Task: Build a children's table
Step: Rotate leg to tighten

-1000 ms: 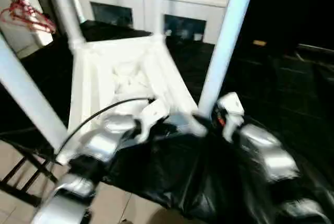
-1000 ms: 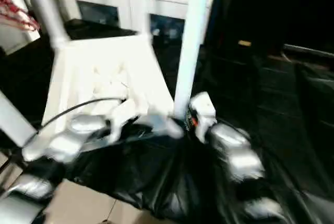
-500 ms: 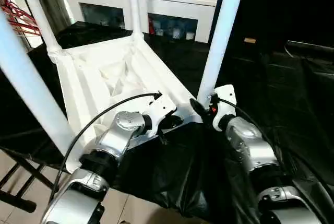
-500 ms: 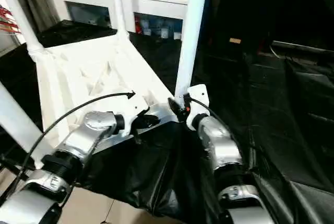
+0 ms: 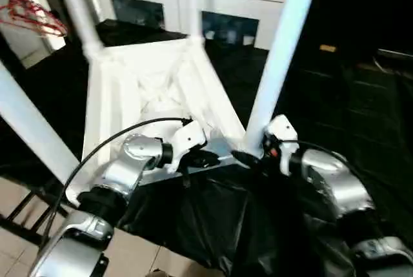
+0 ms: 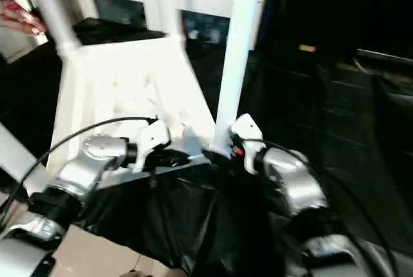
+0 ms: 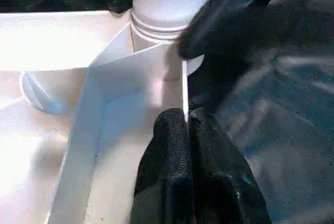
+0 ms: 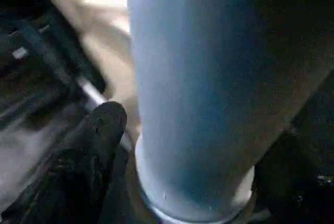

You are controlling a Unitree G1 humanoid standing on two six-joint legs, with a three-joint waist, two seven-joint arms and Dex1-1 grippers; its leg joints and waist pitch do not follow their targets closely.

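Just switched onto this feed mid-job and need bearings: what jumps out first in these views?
An upturned white tabletop lies on the black-covered work surface with its ribbed underside up and long white legs rising from its corners. At the near right corner, the left gripper is pinched shut on the tabletop's thin edge wall. The right gripper sits at the base of the near leg, its fingers either side of the tube.
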